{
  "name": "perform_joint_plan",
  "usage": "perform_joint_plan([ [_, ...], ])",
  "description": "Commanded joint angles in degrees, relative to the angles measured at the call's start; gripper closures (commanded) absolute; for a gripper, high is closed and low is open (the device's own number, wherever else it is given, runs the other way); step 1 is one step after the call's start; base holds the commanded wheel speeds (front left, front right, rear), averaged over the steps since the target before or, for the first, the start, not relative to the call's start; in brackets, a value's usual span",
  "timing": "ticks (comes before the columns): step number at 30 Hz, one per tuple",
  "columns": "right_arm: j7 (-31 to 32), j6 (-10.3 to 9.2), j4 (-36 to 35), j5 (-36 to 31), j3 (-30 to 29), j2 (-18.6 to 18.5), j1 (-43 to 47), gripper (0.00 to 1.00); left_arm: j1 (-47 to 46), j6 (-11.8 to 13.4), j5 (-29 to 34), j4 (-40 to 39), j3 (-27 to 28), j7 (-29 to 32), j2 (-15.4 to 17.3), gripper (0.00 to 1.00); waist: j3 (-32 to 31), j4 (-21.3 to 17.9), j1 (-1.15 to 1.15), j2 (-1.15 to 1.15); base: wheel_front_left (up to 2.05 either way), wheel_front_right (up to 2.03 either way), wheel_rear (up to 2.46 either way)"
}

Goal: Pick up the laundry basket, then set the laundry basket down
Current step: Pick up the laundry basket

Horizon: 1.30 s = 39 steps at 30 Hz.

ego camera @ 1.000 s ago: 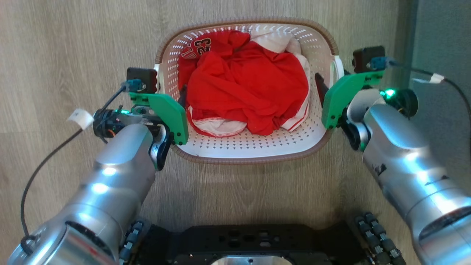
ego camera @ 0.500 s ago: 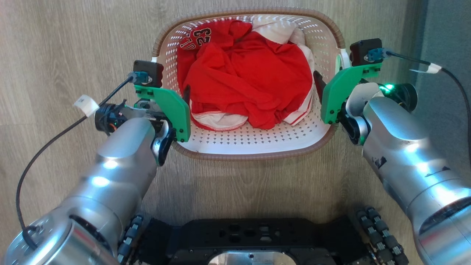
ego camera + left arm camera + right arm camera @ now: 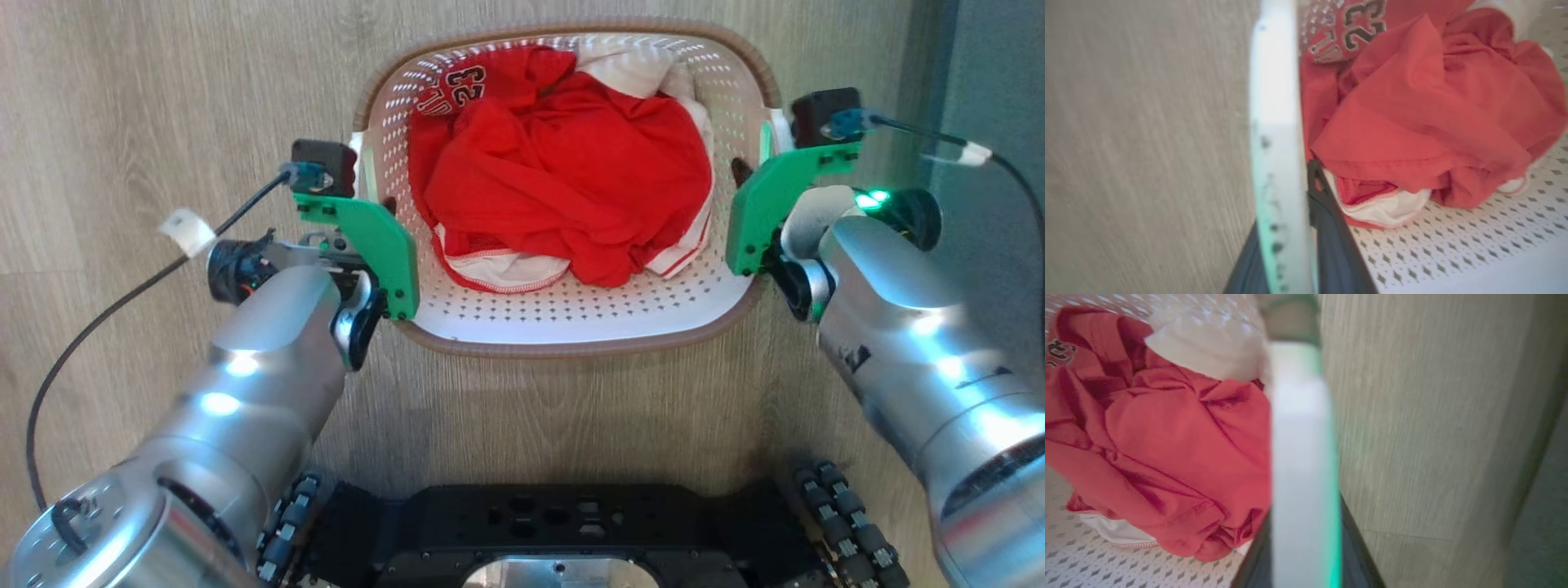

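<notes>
The white perforated laundry basket [image 3: 571,322] with its brown rim stands between my two grippers on the wooden floor, with red-and-white clothes [image 3: 563,180] heaped inside. My left gripper [image 3: 369,192] is shut on the left side handle [image 3: 1274,122], one dark finger [image 3: 1331,232] inside the wall and the other outside. At the opposite side my right gripper [image 3: 749,175] is shut on the right handle [image 3: 1300,449], with a finger [image 3: 1357,551] outside it. The clothes [image 3: 1412,122] [image 3: 1151,449] lie close to both inner fingers.
Pale wood floor [image 3: 147,90] lies all round the basket. A darker grey strip [image 3: 1000,73] runs down the right edge, close to my right wrist. My black wheeled base [image 3: 555,523] sits just below the basket. Black cables [image 3: 106,318] trail off both wrists.
The basket, held by both grippers, has moved up and then right in the head view and looks slightly larger. My base has shifted a little too, so the camera moved as well.
</notes>
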Motion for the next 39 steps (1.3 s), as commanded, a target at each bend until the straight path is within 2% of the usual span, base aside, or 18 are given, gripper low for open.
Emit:
perform_joint_plan([
  [1,-0.37,0.42,-0.54,0.55,1.21,0.36,2.11,1.00,-0.02,0.24,-0.51,-0.34,-0.22,0.17,1.04,1.00,0.03,-0.03,0.00,0.00,0.00,0.00,0.00],
  [12,-0.53,0.42,-0.39,3.18,4.46,-0.83,1.91,1.00,-0.07,-0.02,-3.22,-0.62,-3.17,0.62,1.04,1.00,-0.99,0.38,0.00,0.00,0.00,0.00,0.00],
  [17,2.88,0.42,-0.90,4.81,6.93,-1.55,2.54,1.00,-0.55,-0.32,-4.06,-1.69,-5.42,3.03,1.04,1.00,-3.22,0.49,0.00,0.00,0.00,0.00,0.00],
  [21,7.25,0.42,-0.99,7.09,8.36,-1.43,3.26,1.00,-0.32,-1.02,-4.81,-1.44,-7.06,5.25,1.04,1.00,-6.31,0.00,0.00,0.00,0.00,0.00,0.00],
  [27,14.44,0.42,-2.28,9.87,11.54,-1.30,4.75,1.00,1.16,-3.53,-5.62,-1.03,-9.11,9.95,1.04,1.00,-12.14,-0.89,0.00,0.00,0.00,0.00,0.00],
  [39,22.07,0.42,-6.04,17.09,16.02,-1.07,9.35,1.00,4.94,-5.89,-7.40,-0.33,-10.72,17.38,1.04,1.00,-26.23,-1.14,0.00,0.00,0.00,0.00,0.00],
])
